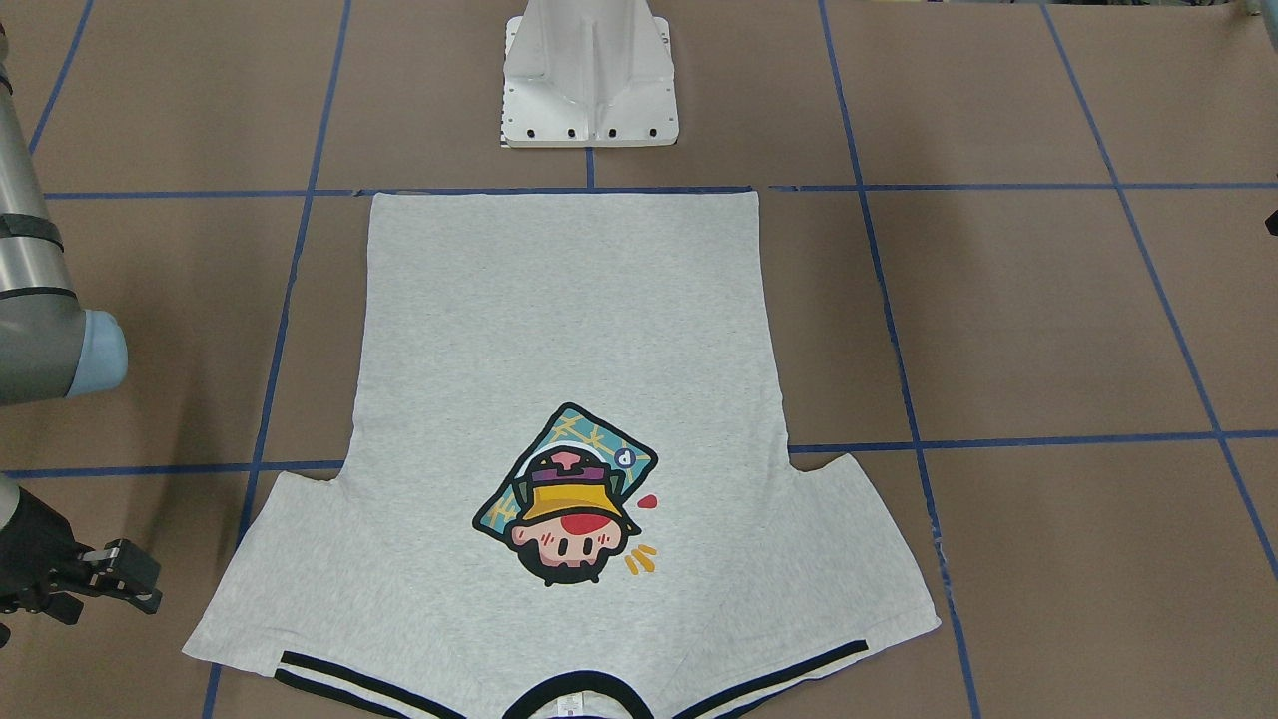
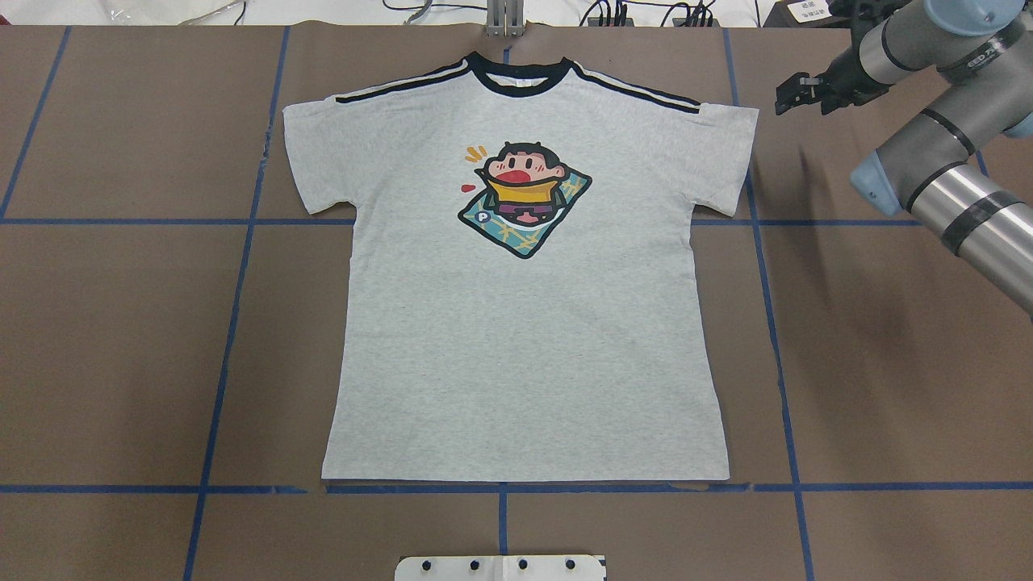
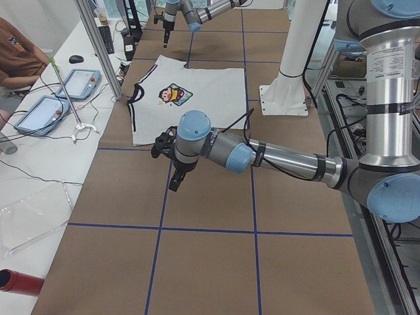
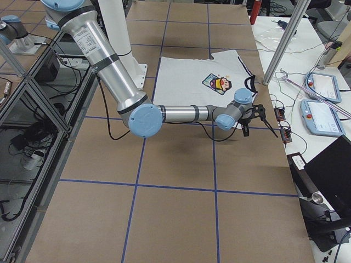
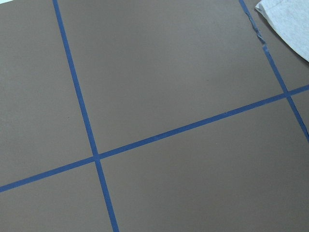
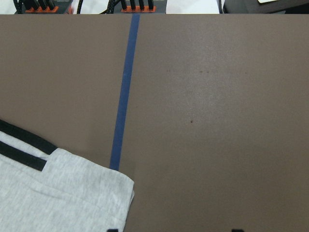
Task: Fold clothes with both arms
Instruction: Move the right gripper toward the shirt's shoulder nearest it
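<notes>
The light grey T-shirt [image 2: 524, 323] lies flat and spread out, print up, its black collar at the far table edge. My right gripper [image 2: 784, 94] is open and empty. It hovers just beside the shirt's right sleeve, apart from it, and also shows in the front-facing view [image 1: 148, 584]. The right wrist view shows that sleeve's corner [image 6: 58, 193] and two fingertips far apart at the bottom edge. My left gripper [image 3: 174, 184] shows only in the exterior left view, over bare table well away from the shirt. It is wide open. The left wrist view catches one shirt corner [image 5: 289, 24].
The white pedestal [image 1: 589, 75] stands at the near table edge by the shirt's hem. Blue tape lines [image 2: 234, 323] cross the brown table. Cables and plugs [image 2: 613, 12] line the far edge. Tablets [image 3: 72, 85] lie on the side bench.
</notes>
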